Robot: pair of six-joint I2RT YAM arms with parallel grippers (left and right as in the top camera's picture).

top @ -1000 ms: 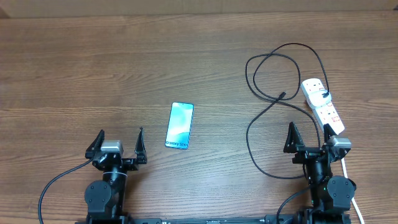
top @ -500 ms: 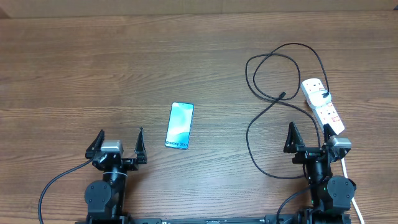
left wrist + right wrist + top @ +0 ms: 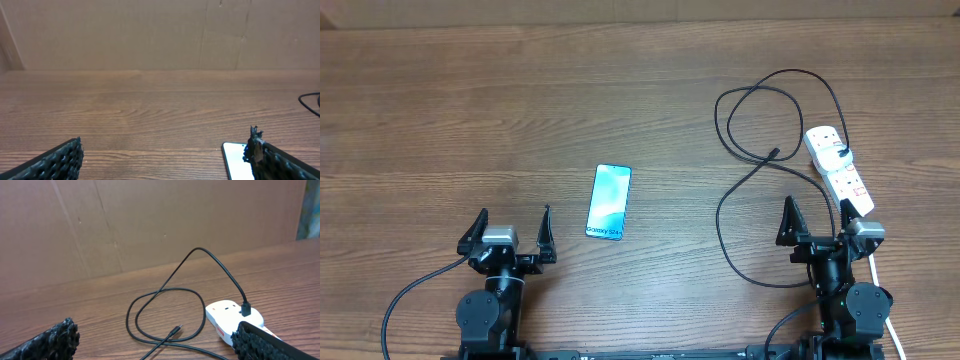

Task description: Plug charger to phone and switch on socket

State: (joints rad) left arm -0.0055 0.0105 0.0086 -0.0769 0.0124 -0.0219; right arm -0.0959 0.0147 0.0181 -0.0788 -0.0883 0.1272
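The charger [image 3: 775, 153] rests its free plug on the bench [image 3: 440, 100] at eleven o'clock from the nearer right pincer [image 3: 813, 215], spread and empty like the left pincer [image 3: 513, 218], whose two o'clock holds the phone [image 3: 609, 202], lying twelve-to-six.

Phone [image 3: 609, 202] is lying flat, screen up and lit pale blue-white with "Galaxy S24" at its near end, long axis running roughly front to back with a slight tilt. Nothing plugged into it.

The charger [image 3: 718, 212] is a thin black cable sprawled in a couple of big loose loops well off to the phone's right. Its small plug [image 3: 775, 153] sits free in the middle of the loops, near the socket but not touching it. The other end is stuck into the middle outlet.

Socket [image 3: 840, 170] is a white strip, angled, with red switch marks; can't really tell whether they're on or off.
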